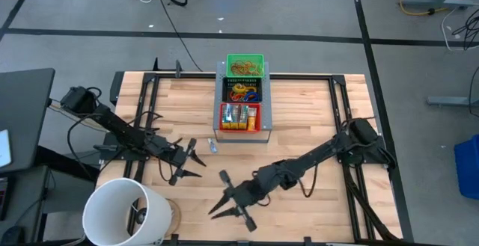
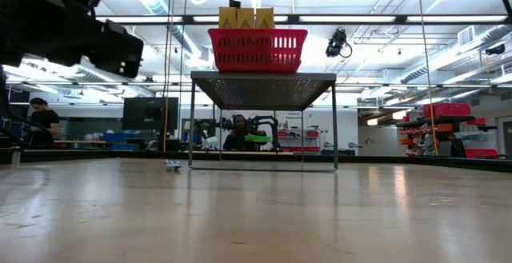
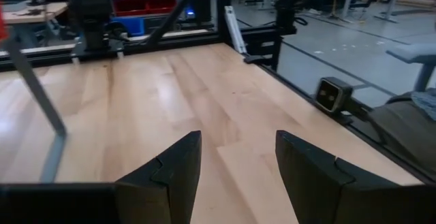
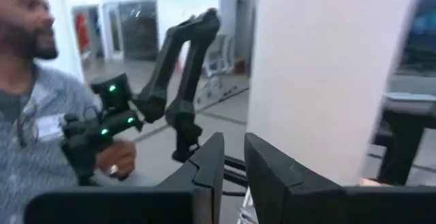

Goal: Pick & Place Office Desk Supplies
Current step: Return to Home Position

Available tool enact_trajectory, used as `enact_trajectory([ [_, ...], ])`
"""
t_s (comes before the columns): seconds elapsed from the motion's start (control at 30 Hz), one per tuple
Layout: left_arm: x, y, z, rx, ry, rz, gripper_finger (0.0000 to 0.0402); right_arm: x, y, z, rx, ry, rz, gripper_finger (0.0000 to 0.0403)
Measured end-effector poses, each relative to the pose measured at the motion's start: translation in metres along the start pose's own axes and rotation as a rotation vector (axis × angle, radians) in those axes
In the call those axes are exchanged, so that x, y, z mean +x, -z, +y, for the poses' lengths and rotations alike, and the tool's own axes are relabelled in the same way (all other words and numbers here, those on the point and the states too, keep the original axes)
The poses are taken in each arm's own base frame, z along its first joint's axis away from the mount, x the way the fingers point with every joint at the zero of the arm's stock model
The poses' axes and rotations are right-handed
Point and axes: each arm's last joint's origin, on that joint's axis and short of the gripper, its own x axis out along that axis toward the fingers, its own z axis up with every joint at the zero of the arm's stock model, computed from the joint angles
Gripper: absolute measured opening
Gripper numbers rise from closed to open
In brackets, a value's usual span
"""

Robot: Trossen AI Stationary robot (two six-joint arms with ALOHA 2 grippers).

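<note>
The office desk supplies sit in bins on the grey perforated metal box (image 1: 241, 96). A green bin (image 1: 245, 65) holds pale bands, a black bin (image 1: 244, 92) holds coloured rubber bands, and a red bin (image 1: 239, 116) holds yellow-orange packets (image 2: 240, 17). One small pale item (image 1: 212, 146) lies on the table by the box's near left corner. My left gripper (image 1: 196, 160) hovers open just left of that item, nothing between its fingers (image 3: 178, 176). My right gripper (image 1: 224, 208), near the front edge, points level at the white bucket (image 1: 123, 212). Its fingers (image 4: 212, 163) stand a narrow gap apart, and nothing shows between them.
The bucket stands at the table's near left corner, and its white wall (image 4: 327, 74) fills much of the right wrist view. A black frame (image 1: 150, 81) rims the table. A person (image 4: 34, 101) stands beyond the table, hands on a dark device. Bare wood lies between the two grippers.
</note>
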Motion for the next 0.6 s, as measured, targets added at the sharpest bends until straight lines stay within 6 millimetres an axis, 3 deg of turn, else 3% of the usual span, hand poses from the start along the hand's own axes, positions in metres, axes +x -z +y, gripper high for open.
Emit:
enact_trajectory([
  [0.43, -0.002, -0.003, -0.019, 0.061, -0.059, -0.028, 0.0194, -0.091, 0.022, 0.059, 0.029, 0.139, 0.042, 0.0068],
  [0.6, -0.003, -0.005, -0.021, 0.074, 0.001, -0.049, 0.0193, -0.139, 0.051, 0.074, 0.057, 0.163, -0.009, 0.0068],
])
